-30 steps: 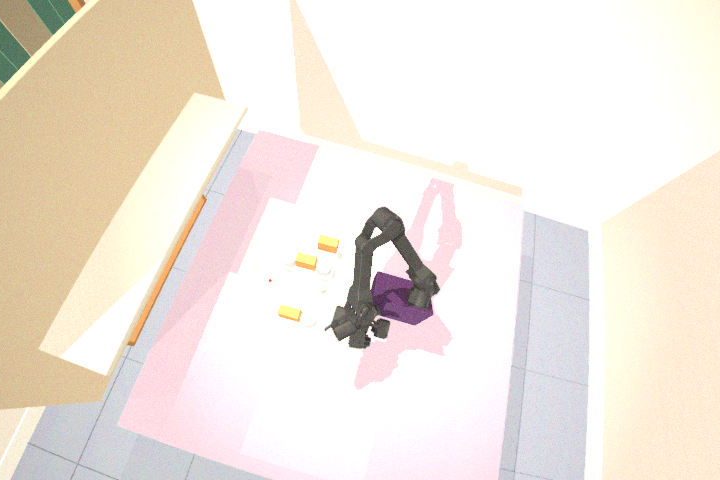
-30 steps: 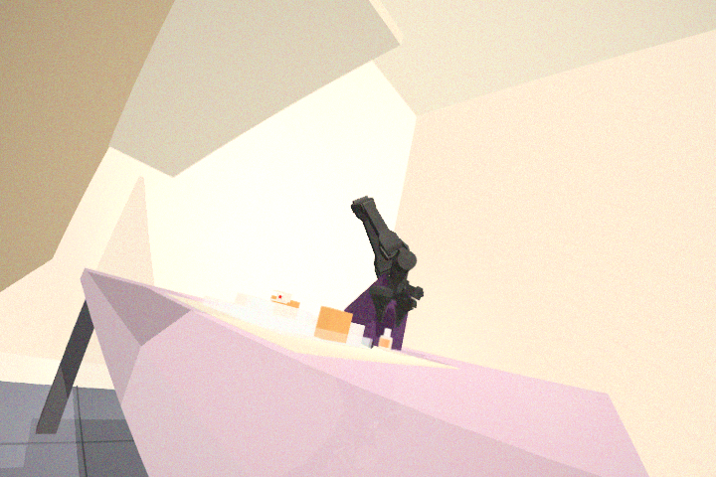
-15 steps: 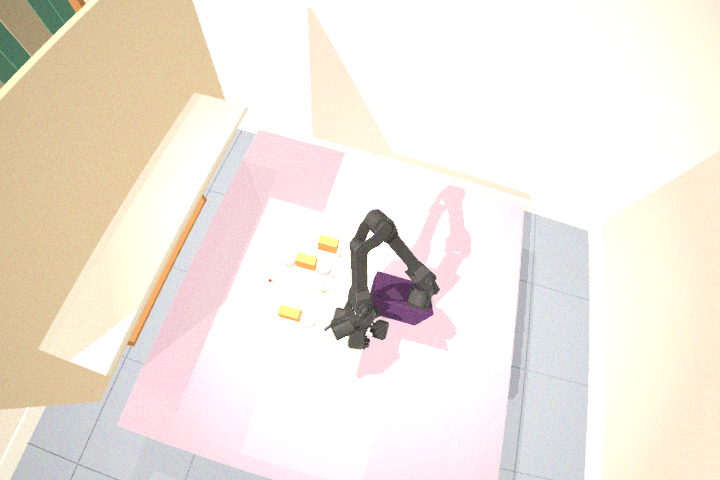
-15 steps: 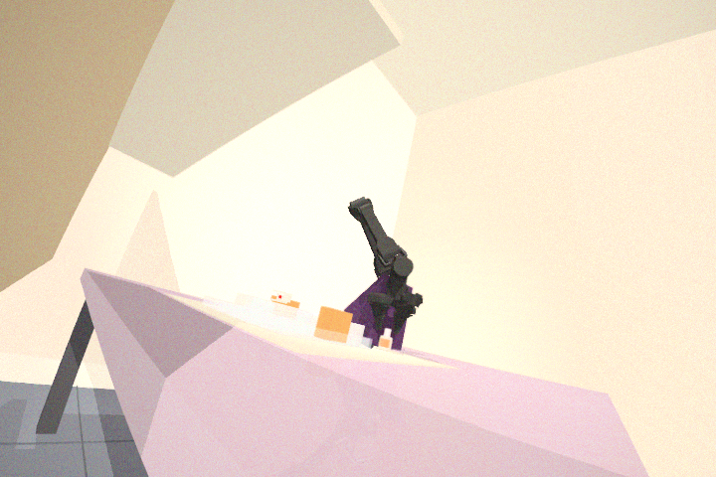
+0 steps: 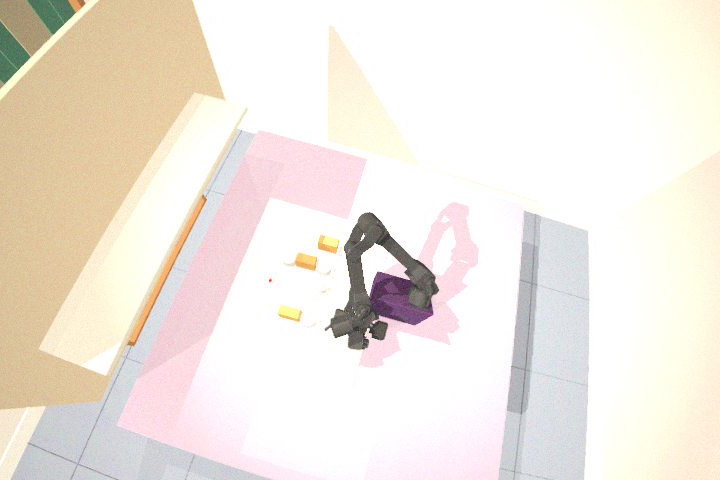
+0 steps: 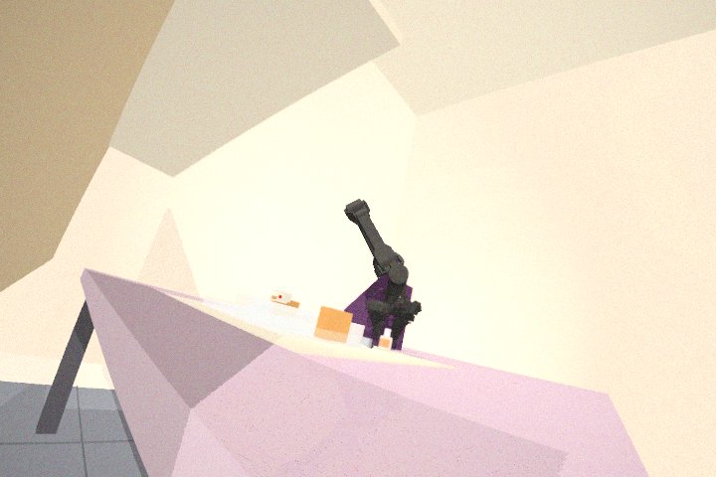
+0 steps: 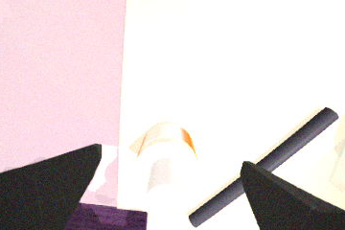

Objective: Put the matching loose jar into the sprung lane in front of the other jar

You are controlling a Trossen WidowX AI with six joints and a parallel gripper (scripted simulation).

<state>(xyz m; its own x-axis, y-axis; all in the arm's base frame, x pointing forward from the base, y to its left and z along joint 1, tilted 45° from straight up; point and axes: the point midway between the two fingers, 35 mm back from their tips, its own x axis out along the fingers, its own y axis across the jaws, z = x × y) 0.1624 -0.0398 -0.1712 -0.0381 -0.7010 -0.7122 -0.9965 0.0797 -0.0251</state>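
A small jar with a white lid and an orange band below it stands on the white table top, seen between my fingers in the wrist view. It also shows in the exterior view [image 6: 385, 340], just below the fingertips. My gripper [image 7: 172, 159] is open wide and empty, with one finger on each side of the jar and not touching it. It hangs low over the table in the top view [image 5: 356, 329] and in the exterior view [image 6: 394, 321]. The white lanes are washed out; I cannot make out the sprung lane or its jar.
A thin dark rod [image 7: 264, 168] lies slanted just right of the jar. A purple box [image 5: 400, 297] stands beside the gripper, under the arm. Three orange blocks [image 5: 306, 260] sit on pale fixtures to the left. A small red dot [image 5: 270, 280] marks one fixture.
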